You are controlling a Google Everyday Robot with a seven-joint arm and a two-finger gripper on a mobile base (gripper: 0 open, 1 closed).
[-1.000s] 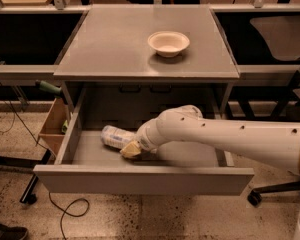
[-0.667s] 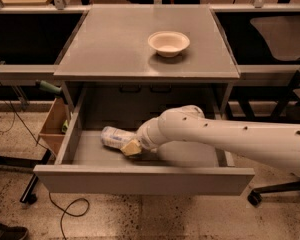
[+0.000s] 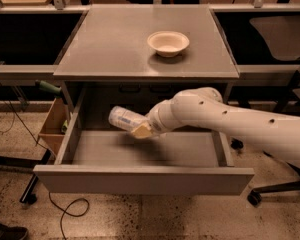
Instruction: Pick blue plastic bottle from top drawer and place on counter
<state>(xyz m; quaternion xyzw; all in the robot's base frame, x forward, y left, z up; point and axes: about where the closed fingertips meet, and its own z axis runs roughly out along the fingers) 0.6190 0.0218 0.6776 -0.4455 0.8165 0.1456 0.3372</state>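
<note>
The blue plastic bottle (image 3: 122,118), clear with a pale blue-printed label, lies tilted in my gripper (image 3: 140,129), which is shut on it and holds it in the air above the floor of the open top drawer (image 3: 140,179). My white arm reaches in from the right. The bottle hangs just below the front edge of the grey counter (image 3: 115,44). The drawer floor under it is bare.
A white round bowl (image 3: 168,42) stands on the counter just right of the middle. A cardboard box (image 3: 52,126) sits on the floor left of the drawer. An office chair base (image 3: 275,189) stands at the right, and cables lie on the floor.
The bottle lay on the drawer floor with my gripper at it. Now my gripper has lifted it up off the floor, toward the counter's front edge.
</note>
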